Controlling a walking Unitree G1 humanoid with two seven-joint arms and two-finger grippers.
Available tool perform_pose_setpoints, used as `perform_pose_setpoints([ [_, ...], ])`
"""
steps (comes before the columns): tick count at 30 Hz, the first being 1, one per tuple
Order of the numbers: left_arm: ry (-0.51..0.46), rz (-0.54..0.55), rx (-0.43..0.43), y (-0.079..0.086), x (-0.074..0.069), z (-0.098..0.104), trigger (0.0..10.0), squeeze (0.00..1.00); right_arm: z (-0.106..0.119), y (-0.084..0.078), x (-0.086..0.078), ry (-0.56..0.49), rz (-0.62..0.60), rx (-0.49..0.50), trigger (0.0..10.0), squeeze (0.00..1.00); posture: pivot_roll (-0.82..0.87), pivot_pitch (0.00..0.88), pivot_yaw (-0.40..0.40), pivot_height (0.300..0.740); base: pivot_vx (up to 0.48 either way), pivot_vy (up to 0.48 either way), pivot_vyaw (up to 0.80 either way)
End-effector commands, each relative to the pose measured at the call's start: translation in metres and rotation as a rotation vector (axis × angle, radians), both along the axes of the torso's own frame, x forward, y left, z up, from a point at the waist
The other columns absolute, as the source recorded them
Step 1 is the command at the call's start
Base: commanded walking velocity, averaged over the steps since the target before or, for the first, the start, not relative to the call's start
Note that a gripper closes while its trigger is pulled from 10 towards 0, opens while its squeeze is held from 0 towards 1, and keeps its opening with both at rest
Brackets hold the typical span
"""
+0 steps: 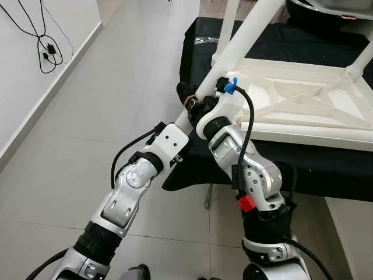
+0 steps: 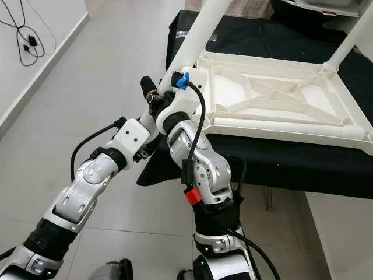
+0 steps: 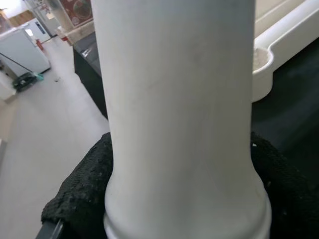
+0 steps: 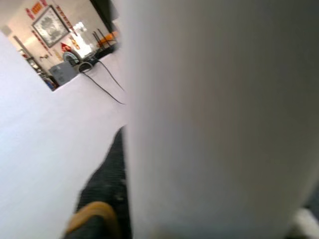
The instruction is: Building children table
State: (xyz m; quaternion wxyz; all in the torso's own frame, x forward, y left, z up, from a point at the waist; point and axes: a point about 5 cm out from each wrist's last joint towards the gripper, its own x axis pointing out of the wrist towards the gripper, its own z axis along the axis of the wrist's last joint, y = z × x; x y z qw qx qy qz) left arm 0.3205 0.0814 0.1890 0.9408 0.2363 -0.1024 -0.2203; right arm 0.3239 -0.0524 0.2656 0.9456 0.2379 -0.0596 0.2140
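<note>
At the near corner of the upturned white table top [image 2: 274,99], lying on a black-draped bench [image 2: 303,157], both grippers clasped one white leg [image 2: 198,35]: left gripper [image 2: 152,93] outermost, right gripper [image 2: 175,87] beside the corner socket (the leg's long axis slanted up and away).

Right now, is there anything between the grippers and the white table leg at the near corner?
Nothing visible. The left gripper and the right gripper are both right at the white table leg, which is held clear of the corner of the upturned white tabletop on the black-covered stand.
</note>
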Motion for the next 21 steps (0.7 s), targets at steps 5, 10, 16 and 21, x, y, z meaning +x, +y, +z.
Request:
perform_pose_setpoints([
  [5, 0.050, -0.059, 0.013, 0.011, -0.016, -0.009, 10.0, 0.00, -0.008, -0.008, -0.002, -0.053, 0.074, -0.015, 10.0, 0.00, 0.08, 0.097, -0.089, 0.740, 0.000, 0.000, 0.00],
  [10, 0.128, -0.182, -0.025, 0.021, -0.035, -0.011, 10.0, 0.00, -0.017, -0.026, 0.001, -0.077, 0.213, -0.014, 10.0, 0.00, 0.08, 0.104, -0.084, 0.740, 0.000, 0.000, 0.00],
  [16, 0.216, -0.284, -0.076, 0.026, -0.049, -0.010, 10.0, 0.00, -0.018, -0.033, -0.003, -0.118, 0.366, -0.017, 10.0, 0.00, 0.09, 0.112, -0.083, 0.740, 0.000, 0.000, 0.00],
  [21, 0.292, -0.363, -0.103, 0.029, -0.062, -0.012, 10.0, 0.00, -0.018, -0.033, -0.011, -0.150, 0.523, -0.044, 10.0, 0.00, 0.10, 0.120, -0.079, 0.740, 0.000, 0.000, 0.00],
])
